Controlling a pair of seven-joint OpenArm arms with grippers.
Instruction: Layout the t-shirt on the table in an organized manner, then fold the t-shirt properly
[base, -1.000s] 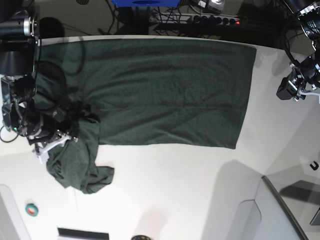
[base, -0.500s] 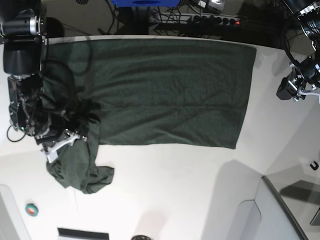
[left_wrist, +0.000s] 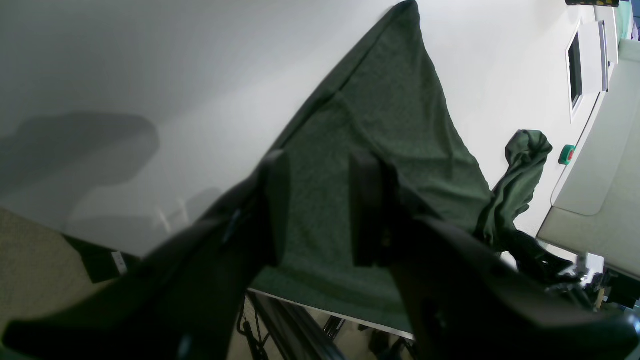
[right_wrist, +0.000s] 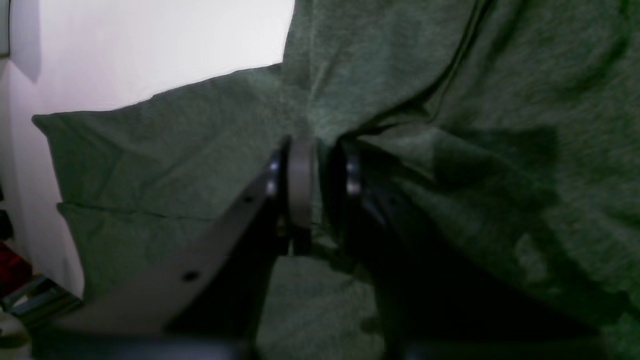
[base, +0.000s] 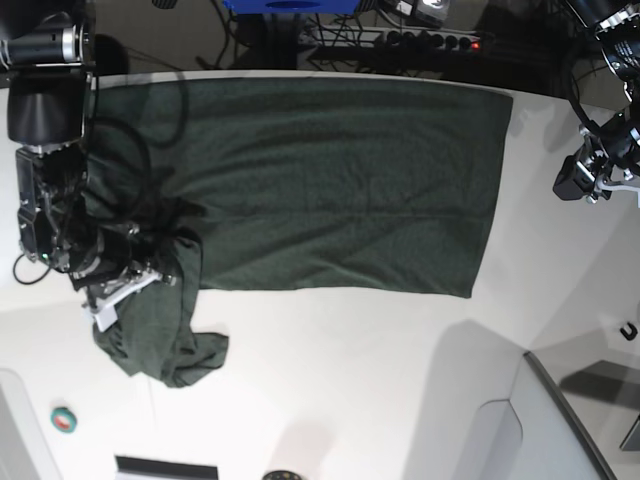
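The dark green t-shirt (base: 330, 180) lies spread across the far half of the white table (base: 350, 380), with one end bunched and trailing at the near left (base: 160, 340). My right gripper (base: 130, 275) is down on that bunched end. In the right wrist view the right gripper (right_wrist: 322, 170) is shut on a gathered fold of the t-shirt (right_wrist: 450, 75). My left gripper (base: 590, 180) hangs over bare table beyond the shirt's right edge. In the left wrist view the left gripper (left_wrist: 320, 210) is open and holds nothing, with the t-shirt (left_wrist: 390, 115) far below.
A green button box (base: 63, 420) lies near the table's front left. A grey angled panel (base: 565, 420) occupies the front right corner. A white box with a dark slot (base: 165, 467) sits at the front edge. A power strip (base: 400, 40) lies behind the table.
My right arm has shifted slightly right over the bunched end, and its fingers have closed on the fabric. The left arm has not moved.
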